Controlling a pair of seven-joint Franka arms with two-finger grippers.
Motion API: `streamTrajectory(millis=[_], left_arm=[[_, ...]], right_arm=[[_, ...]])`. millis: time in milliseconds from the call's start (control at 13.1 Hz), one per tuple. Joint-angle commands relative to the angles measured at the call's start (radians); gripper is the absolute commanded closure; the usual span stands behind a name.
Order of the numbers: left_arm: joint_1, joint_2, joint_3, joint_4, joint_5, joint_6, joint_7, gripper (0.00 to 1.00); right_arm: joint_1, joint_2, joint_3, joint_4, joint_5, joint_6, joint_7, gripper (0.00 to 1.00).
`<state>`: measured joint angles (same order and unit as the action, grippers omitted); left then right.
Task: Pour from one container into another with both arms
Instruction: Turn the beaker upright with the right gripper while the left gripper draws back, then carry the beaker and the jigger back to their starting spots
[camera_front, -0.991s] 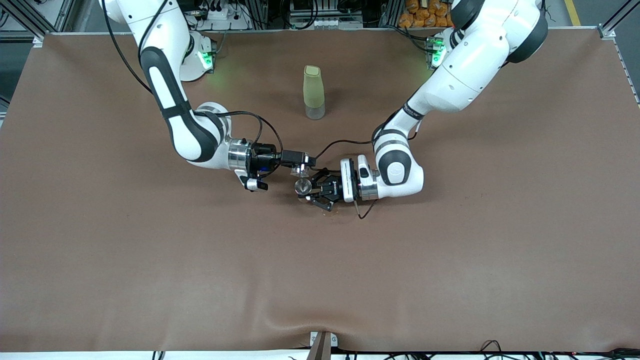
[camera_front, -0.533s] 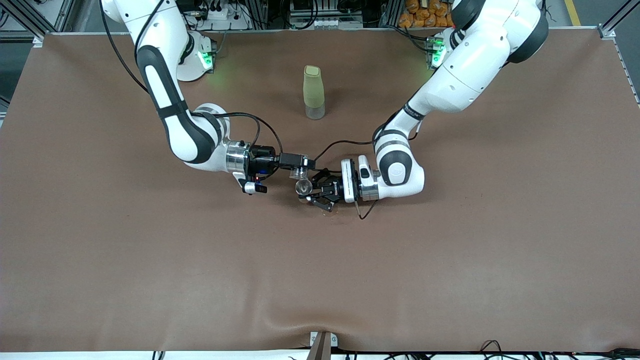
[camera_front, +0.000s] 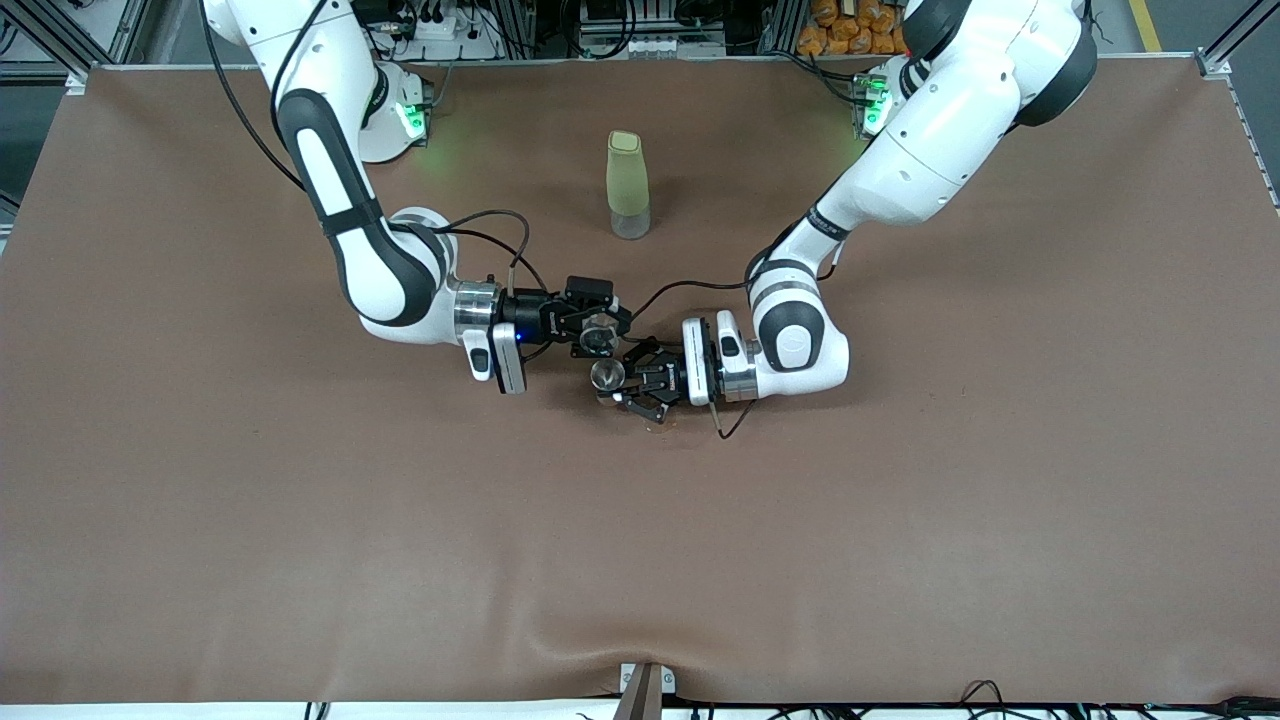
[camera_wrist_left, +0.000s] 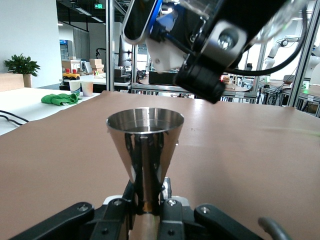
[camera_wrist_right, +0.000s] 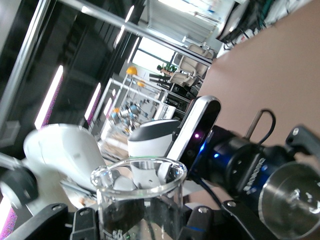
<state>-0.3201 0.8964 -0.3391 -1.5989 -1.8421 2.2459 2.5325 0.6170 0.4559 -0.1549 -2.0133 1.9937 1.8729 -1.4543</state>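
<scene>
One green bottle (camera_front: 627, 185) upright, well apart from both grippers

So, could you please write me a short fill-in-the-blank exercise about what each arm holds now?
1. The left end effector is shut on a shiny ____ cup.
2. The right end effector holds a clear ____ beaker.
3. The tall bottle stands ____ from the front camera than both end effectors.

Missing words: metal; glass; farther
</scene>
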Motion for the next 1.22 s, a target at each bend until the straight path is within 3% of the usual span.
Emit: streamTrajectory(millis=[0,305,457,762,1143], left_arm=[[0.033,-0.028,-0.006,-0.027,-0.022,-0.043,0.009,1.0],[0.084,-0.028,-0.003,-0.027,-0.012,-0.107,0.006,1.0],[0.133,-0.027,-0.003,-0.029,0.046,-0.138,0.002,1.0],[0.252,-0.025,-0.003,-0.032,0.205,-0.224,-0.027,1.0],[0.441,-0.024,-0.003,-0.03,0.484,-0.374,-0.122,1.0]], right_arm=[[-0.072,-0.031,-0.02,-0.015,-0.1,-0.032,-0.258,1.0],[-0.227,-0.028,-0.04,-0.013,-0.275,-0.173,-0.516,1.0],[-0.298,-0.028,-0.069,-0.01,-0.366,-0.24,-0.66,1.0],[-0.426,-0.016,-0.106,-0.012,-0.489,-0.333,-0.946,1.0],[-0.607,0.049,-0.126,-0.012,-0.644,-0.445,-1.214,1.0]])
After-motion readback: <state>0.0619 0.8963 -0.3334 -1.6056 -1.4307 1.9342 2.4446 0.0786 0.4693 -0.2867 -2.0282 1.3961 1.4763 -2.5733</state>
